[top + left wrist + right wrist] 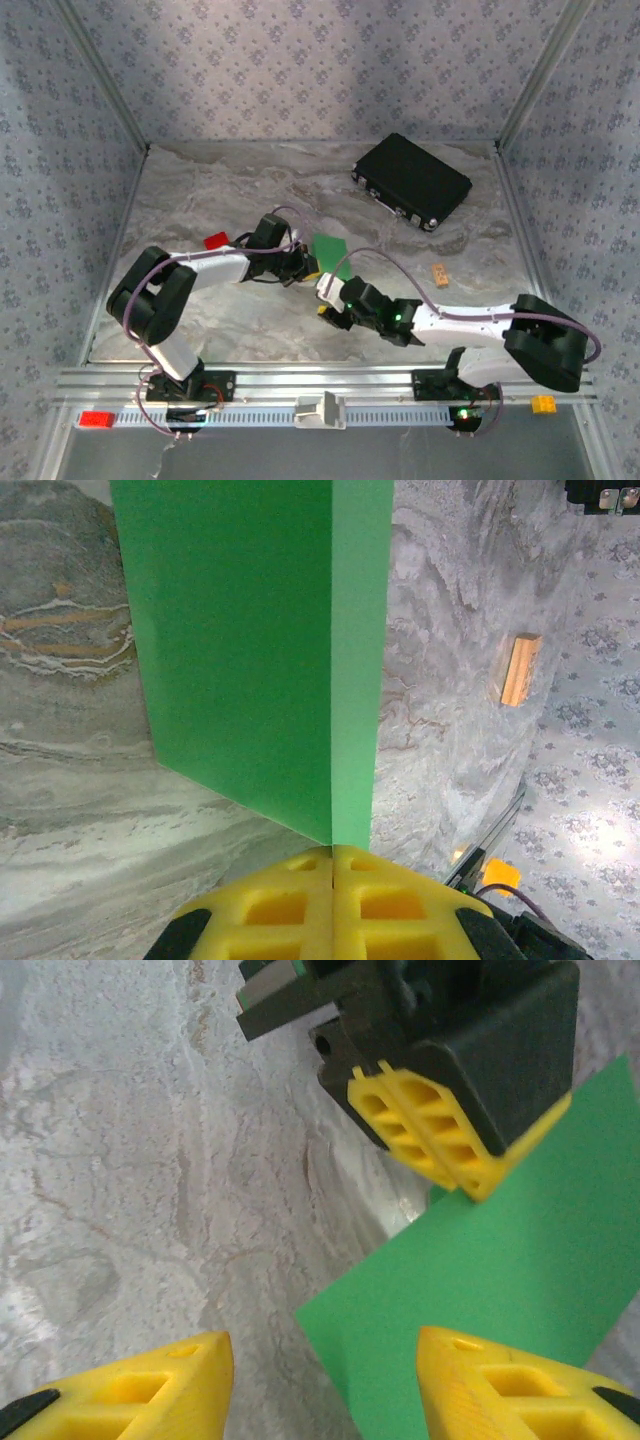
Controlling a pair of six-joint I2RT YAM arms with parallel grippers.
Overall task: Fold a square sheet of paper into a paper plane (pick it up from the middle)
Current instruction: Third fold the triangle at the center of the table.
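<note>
Found a small red block (216, 240) on the left of the marbled table (200, 190). Saw the left gripper (333, 852) pinched tight on an edge of the square sheet of paper (330, 250), green and creased, at mid-table. Just nearer, saw the right gripper (325, 1360) spread apart, one finger (520, 1390) over the sheet. Noted a black case (412, 182) far right, with a tan block (440, 274) nearer.

Top camera looks down from above the near edge of the counter (200, 335); both wrist cameras sit close, sharing the green sheet (250, 630)
</note>
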